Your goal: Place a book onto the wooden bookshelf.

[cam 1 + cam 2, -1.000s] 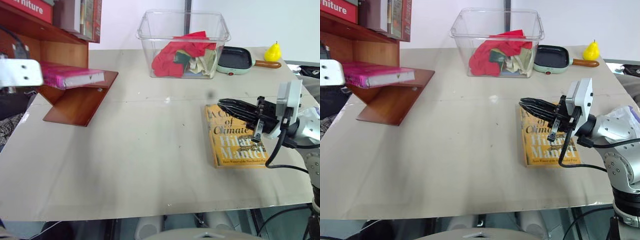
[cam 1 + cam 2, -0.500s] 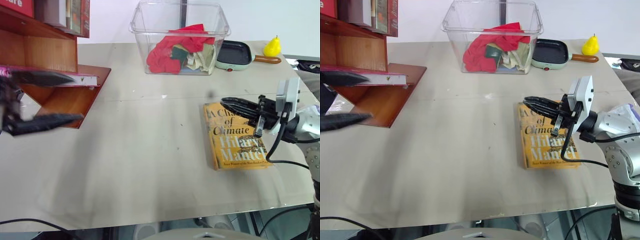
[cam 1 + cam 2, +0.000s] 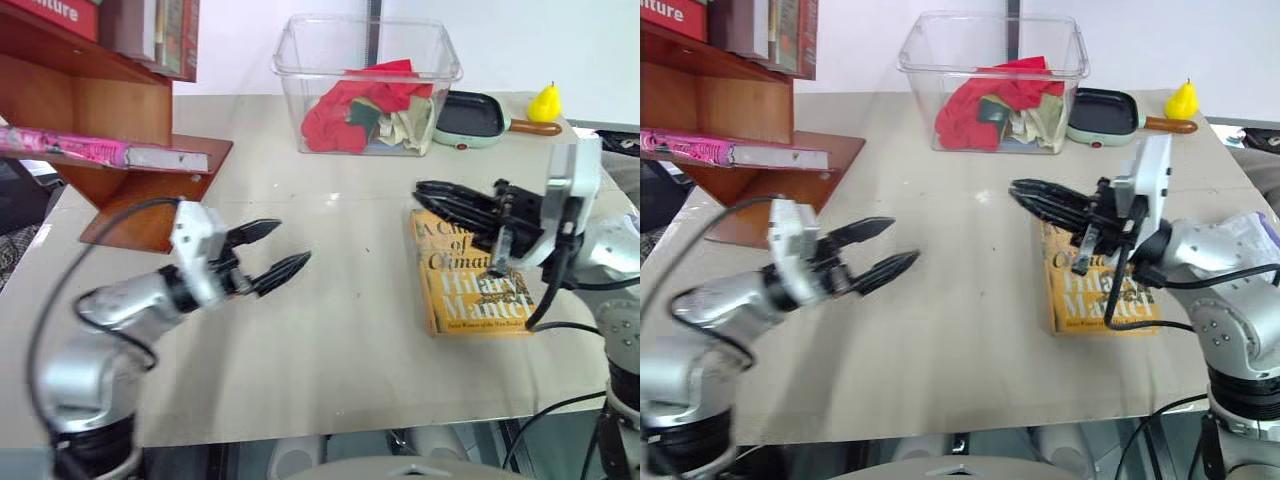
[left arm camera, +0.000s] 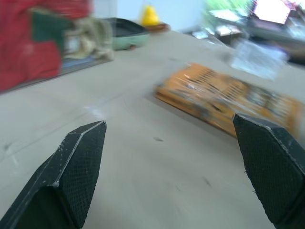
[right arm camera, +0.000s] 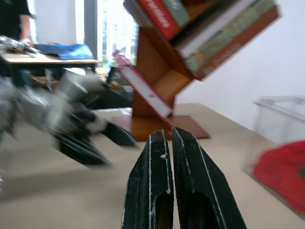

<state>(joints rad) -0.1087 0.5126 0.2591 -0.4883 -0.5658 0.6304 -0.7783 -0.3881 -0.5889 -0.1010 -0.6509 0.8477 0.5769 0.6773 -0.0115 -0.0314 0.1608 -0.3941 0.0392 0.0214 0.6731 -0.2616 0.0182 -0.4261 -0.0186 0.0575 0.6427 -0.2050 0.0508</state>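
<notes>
**A:** Start with the hands. What are they doing?

**B:** The left gripper [image 3: 278,250] hangs over the bare table [image 3: 330,330], fingers spread wide with nothing between them, pointing across toward the right side. The right gripper [image 3: 432,196] has its fingers pressed tight together, empty, and points left, above the upper edge of the yellow book [image 3: 472,275].

**A:** Do the two meet?

**B:** No, they face each other across open tabletop, well apart.

**A:** And the pink book?

**B:** The pink book [image 3: 100,152] lies flat on the lowest board of the bookshelf [image 3: 130,105], at the far left of the table. Its long axis runs left to right in the head views, tilting slightly down to the right. The white page edges show at the right-hand end, and that end sits near the board's right edge. From the right wrist view the book [image 5: 140,88] slants along the tilted board.

**A:** Anything above it?

**B:** Red books [image 3: 150,30] stand leaning on the upper board.

**A:** What else is on the table?

**B:** A clear bin [image 3: 366,85] of cloths at the back, a pale green pan [image 3: 472,117] just beside it, and a yellow pear [image 3: 545,102] near the pan's handle. The yellow book lies flat on the right, its long axis running away from the robot.
</notes>
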